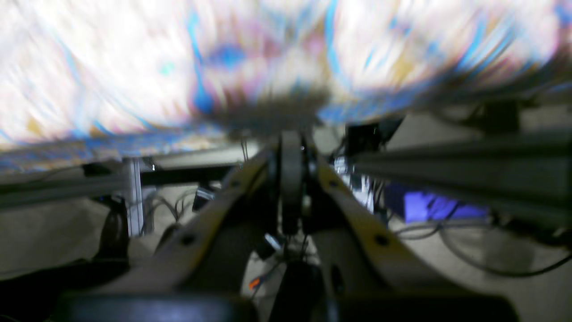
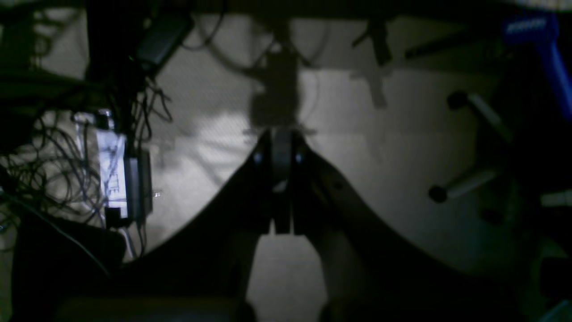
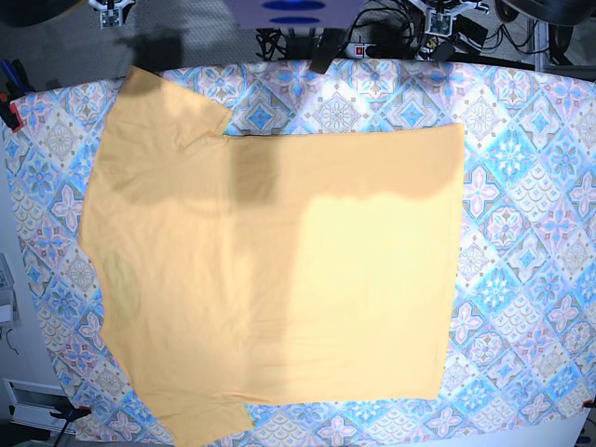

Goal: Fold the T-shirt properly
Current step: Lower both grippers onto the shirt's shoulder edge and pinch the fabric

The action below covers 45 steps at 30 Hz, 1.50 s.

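Observation:
The pale orange-yellow T-shirt (image 3: 279, 279) lies spread flat and sideways on the patterned tablecloth (image 3: 531, 233), collar end to the left, straight hem to the right, one sleeve at the top left and one at the bottom left. Both arms are drawn back past the table's far edge, and neither touches the shirt. In the left wrist view my left gripper (image 1: 290, 152) is shut on nothing, with the blurred tablecloth (image 1: 134, 67) above it. The right gripper (image 2: 281, 147) is likewise shut and empty over a dim floor. The shirt appears in neither wrist view.
Grippers show at the far edge, left arm (image 3: 438, 17) and right arm (image 3: 114, 9), with cables and a power strip (image 3: 354, 42) between them. Red clamps (image 3: 9, 114) hold the cloth. A metal frame rail (image 1: 469, 174) and tangled wires (image 2: 53, 170) sit below the table.

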Each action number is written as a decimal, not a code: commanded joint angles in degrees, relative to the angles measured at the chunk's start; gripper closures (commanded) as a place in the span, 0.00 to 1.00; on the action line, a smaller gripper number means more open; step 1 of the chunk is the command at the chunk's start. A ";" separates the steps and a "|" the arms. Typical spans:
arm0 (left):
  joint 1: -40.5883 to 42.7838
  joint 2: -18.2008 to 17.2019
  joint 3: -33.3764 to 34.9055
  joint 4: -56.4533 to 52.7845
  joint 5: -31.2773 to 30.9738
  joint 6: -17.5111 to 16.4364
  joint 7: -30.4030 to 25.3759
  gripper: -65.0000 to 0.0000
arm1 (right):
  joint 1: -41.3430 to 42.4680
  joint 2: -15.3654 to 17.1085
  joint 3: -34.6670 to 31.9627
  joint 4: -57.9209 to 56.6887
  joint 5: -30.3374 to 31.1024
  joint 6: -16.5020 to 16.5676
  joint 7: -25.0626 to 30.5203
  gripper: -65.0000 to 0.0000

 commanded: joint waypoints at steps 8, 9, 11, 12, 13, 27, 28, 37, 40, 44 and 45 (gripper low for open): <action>-0.18 0.00 -0.04 7.08 -4.10 0.23 -1.39 1.00 | -4.45 0.64 4.06 9.89 0.30 -0.36 0.90 1.00; -0.62 -0.09 0.05 7.34 -5.95 0.23 -1.39 1.00 | -4.89 0.64 4.85 10.68 0.30 -0.36 0.90 1.00; -1.41 -0.18 0.05 7.70 -9.73 0.23 -1.30 1.00 | -4.89 0.55 5.82 12.35 0.30 -0.36 0.90 1.00; -1.94 -0.18 0.05 7.78 -11.40 0.14 -0.77 1.00 | -4.89 0.55 6.00 13.06 0.30 -0.36 0.72 1.00; -2.82 -0.18 0.05 8.31 -13.16 0.14 0.55 1.00 | -4.89 0.55 6.17 14.02 0.30 -0.36 -0.07 1.00; -15.12 -2.81 -3.82 8.66 -43.57 0.23 18.92 0.94 | -3.83 0.64 6.26 22.99 0.21 -0.36 -6.49 1.00; -15.83 -2.73 -5.05 8.66 -46.12 0.23 20.24 0.89 | -3.66 0.64 6.17 22.99 0.21 -0.36 -6.75 1.00; -16.80 -1.14 -14.01 6.73 -61.60 0.23 21.82 0.75 | -2.34 0.64 6.17 22.90 0.21 -0.36 -6.75 1.00; -17.94 -1.14 -14.28 4.36 -65.29 0.23 21.82 0.75 | -1.90 0.64 6.17 22.90 0.21 -0.36 -6.75 1.00; -20.05 -1.41 -14.19 -0.48 -70.65 0.14 21.82 0.75 | -1.55 0.64 6.17 22.90 0.21 -0.36 -6.75 1.00; -20.58 -1.41 -14.19 -1.36 -71.53 0.14 22.00 0.75 | -1.55 0.64 6.17 22.90 0.21 -0.36 -6.84 1.00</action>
